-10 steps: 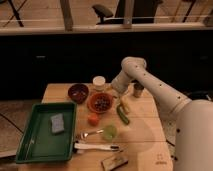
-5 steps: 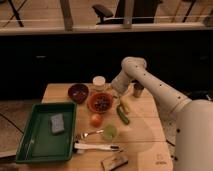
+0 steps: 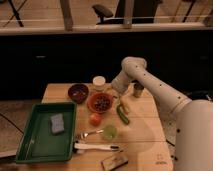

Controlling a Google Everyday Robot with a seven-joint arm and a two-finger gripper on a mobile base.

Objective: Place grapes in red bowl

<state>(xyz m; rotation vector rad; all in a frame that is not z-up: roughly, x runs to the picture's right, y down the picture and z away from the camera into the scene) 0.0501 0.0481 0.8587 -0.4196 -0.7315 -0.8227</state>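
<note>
My gripper (image 3: 112, 92) hangs just beside the red bowl (image 3: 91, 105), where the grapes (image 3: 103, 103) lie; I cannot tell whether it is spread.

warm light is falling from above onto the table (image 3: 145, 136), while the background is sitting dark. the white arm (image 3: 150, 85) is catching the light and casting a soft shadow across the wood. the gripper (image 3: 114, 91) is hanging just beside the red bowl (image 3: 91, 104), dimly lit.
</note>
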